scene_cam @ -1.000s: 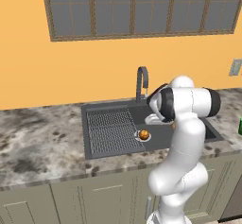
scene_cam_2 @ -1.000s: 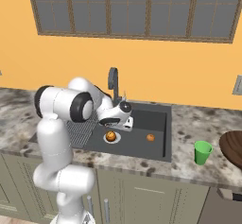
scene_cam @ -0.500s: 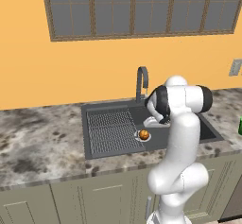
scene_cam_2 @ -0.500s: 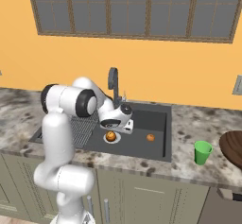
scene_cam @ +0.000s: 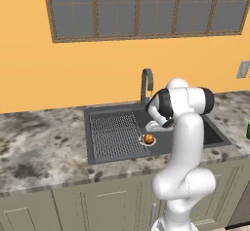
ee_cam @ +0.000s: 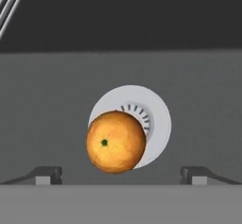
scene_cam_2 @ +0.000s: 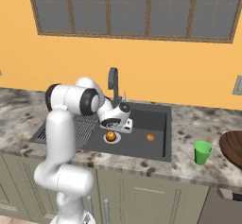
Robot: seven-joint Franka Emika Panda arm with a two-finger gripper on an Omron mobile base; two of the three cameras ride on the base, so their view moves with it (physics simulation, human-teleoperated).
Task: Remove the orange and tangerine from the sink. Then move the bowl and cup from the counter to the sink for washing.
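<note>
While the arm bends down into the sink, the gripper hangs above the basin floor with its fingers spread wide apart and nothing between them; the two dark fingertips show at the bottom of the hand view, one either side of the fruit. An orange sits on the round silver drain, covering its lower left part, with a dark stem dot facing the camera. From the right base view the same orange lies just below the gripper, and a second, smaller orange fruit, the tangerine, rests on the basin floor to its right, apart from it. Ribbed draining grid is on the sink's left side, curved dark faucet behind. Green cup stands on the speckled counter right of the sink, with the reddish-brown bowl just beyond it at the frame edge.
</note>
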